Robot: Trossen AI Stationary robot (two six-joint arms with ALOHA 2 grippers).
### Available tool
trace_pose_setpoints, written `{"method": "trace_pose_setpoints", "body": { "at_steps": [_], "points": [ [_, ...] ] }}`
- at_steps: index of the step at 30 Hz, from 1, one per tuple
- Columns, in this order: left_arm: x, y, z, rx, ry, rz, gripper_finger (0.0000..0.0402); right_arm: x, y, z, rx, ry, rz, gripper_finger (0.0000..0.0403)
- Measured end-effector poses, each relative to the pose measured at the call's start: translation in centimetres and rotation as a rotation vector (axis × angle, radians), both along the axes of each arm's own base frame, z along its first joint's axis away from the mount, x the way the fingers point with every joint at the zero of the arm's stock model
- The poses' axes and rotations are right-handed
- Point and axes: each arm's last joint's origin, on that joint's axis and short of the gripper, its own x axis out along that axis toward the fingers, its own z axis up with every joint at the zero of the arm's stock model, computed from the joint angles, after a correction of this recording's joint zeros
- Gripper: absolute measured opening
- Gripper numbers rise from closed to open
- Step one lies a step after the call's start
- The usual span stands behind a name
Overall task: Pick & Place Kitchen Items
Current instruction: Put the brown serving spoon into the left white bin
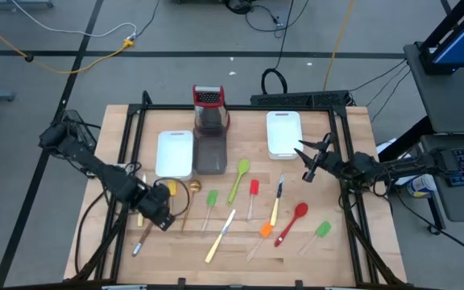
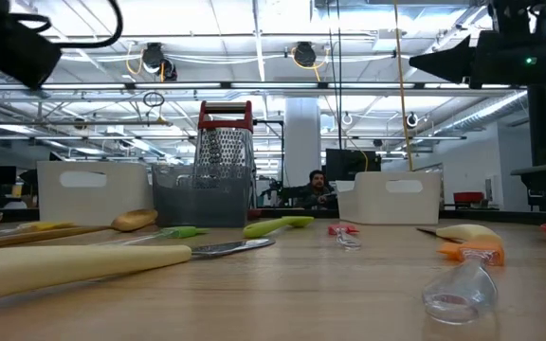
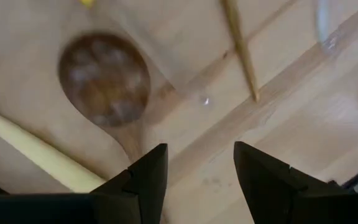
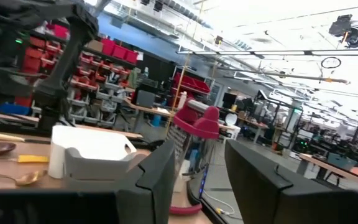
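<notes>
Just beyond left tool (image 3: 194, 180), open-fingered, wooden spoon (image 3: 107, 84)

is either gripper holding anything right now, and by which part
Nothing is held. The left gripper hovers open over the table near the wooden spoon, nothing between its fingers. The right gripper is raised near the white tray, open and empty.

Back row: tray (image 1: 175, 153) left | box grater (image 1: 209, 109) middle | second tray (image 1: 283, 134) right — front: utensils (image 1: 240, 211) spread across table (image 1: 345, 250).
</notes>
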Motion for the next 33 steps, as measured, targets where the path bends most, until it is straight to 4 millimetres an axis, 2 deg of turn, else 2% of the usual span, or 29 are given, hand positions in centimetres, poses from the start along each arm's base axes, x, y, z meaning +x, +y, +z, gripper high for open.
{"method": "trace_pose_setpoints", "body": {
  "at_steps": [6,11,17,22,25,33],
  "points": [
    [-0.2,-2.0,-2.3,-0.025,0.192,0.066,0.0186,0.1,-0.4,0.0,0.000,-0.002,-0.031,0.0131],
    [-0.2,-2.7,-3.5,-0.022,0.278,0.065,0.0186,0.1,-0.6,0.1,-0.001,-0.023,-0.043,0.0130],
    [-0.1,-2.5,-4.0,-0.012,0.304,0.098,0.0186,0.4,-0.3,0.1,-0.055,-0.020,0.115,0.0130],
    [-0.9,-1.8,-5.2,-0.004,0.361,0.119,0.0186,0.6,-0.1,0.1,-0.123,-0.010,0.247,0.0130],
    [-1.3,-1.4,-6.0,-0.011,0.384,0.119,0.0186,0.6,0.0,0.1,-0.130,-0.009,0.263,0.0130],
    [-1.3,-1.4,-7.0,-0.065,0.309,0.044,0.0180,0.7,0.0,-0.1,-0.102,0.001,0.272,0.0130]
  ]
}}
